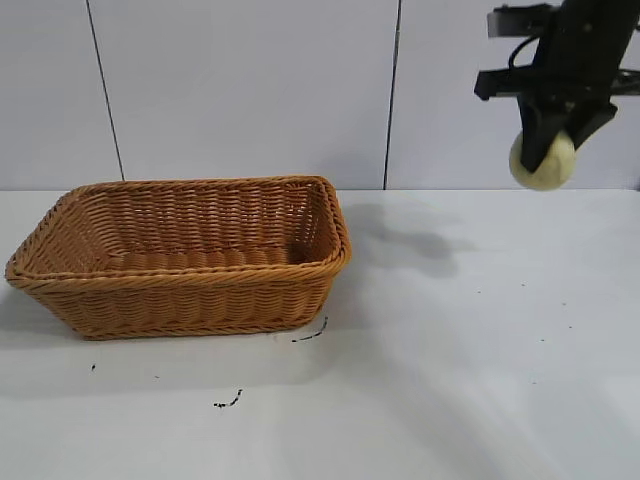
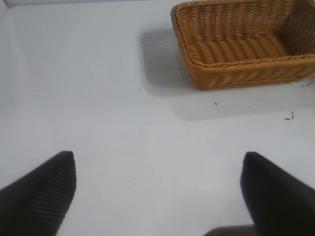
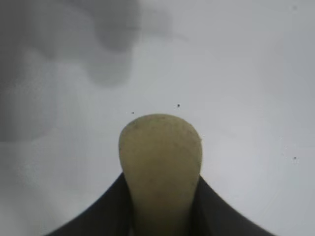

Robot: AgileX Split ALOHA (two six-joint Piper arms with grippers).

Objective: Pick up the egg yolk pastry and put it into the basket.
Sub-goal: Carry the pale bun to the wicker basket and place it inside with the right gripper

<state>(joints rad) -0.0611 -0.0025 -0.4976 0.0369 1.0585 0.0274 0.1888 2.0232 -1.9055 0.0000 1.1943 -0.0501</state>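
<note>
My right gripper (image 1: 548, 150) is shut on the egg yolk pastry (image 1: 543, 163), a small round pale yellow-cream bun, and holds it high above the table at the far right. In the right wrist view the pastry (image 3: 160, 162) is squeezed between my two dark fingers (image 3: 106, 211). The orange-brown wicker basket (image 1: 180, 300) stands on the table at the left, well apart from the pastry; nothing shows inside it. It also shows in the left wrist view (image 2: 236, 73). My left gripper (image 2: 158, 191) is open and empty over bare table, off the exterior view.
The white table (image 1: 480, 380) carries a few small dark specks (image 1: 228, 403) in front of the basket. A pale panelled wall (image 1: 250, 90) stands behind. The gripper's shadow (image 1: 410, 240) falls on the table right of the basket.
</note>
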